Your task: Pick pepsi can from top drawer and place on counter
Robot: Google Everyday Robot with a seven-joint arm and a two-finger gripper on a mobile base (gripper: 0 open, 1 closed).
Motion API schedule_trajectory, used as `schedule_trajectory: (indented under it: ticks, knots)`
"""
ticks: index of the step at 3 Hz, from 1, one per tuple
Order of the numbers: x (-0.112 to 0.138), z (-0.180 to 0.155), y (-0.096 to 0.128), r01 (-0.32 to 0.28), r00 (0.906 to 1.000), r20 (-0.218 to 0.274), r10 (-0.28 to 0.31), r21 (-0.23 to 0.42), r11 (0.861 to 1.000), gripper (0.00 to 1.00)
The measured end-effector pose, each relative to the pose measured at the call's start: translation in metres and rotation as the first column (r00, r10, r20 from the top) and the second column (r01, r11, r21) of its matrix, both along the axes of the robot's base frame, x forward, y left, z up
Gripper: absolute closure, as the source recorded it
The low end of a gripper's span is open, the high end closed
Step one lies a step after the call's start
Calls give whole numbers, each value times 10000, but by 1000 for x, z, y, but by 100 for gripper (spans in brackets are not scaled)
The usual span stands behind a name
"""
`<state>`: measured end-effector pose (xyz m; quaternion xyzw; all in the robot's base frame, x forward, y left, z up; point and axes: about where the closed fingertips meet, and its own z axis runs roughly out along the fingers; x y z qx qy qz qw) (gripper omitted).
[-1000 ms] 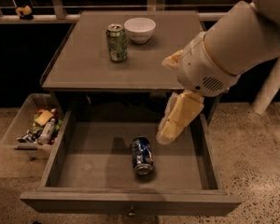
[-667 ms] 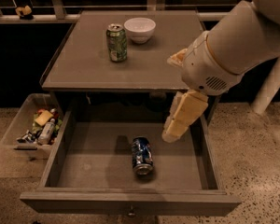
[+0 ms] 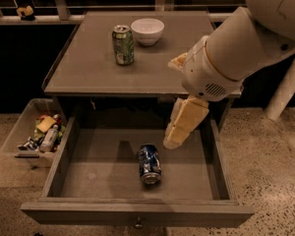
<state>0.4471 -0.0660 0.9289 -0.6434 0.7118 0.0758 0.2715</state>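
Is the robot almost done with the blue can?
No. Done: the wide grey wooden top drawer stands open. Now: the cream gripper hangs over it, beside the dented blue pepsi can lying inside, not holding it. Left: grab, lift, set on the flat grey counter.

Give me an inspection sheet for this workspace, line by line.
Surface: counter holds a green can and a white bowl, close together at the back.
Job's things: pepsi can lies on its side in the open top drawer, near the middle.
Clutter: clear bin of mixed items, left of the drawer.
Grippers: tool hangs over the drawer, right of the pepsi can, apart from it.
Cables: nothing seen.
Surroundings: speckled floor.
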Motion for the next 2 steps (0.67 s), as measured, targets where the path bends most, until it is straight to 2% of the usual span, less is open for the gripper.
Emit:
schedule_trajectory:
  ticks: [2]
  knots:
    - [39,-43,71,-579,9970,494,593,-298,9979,0]
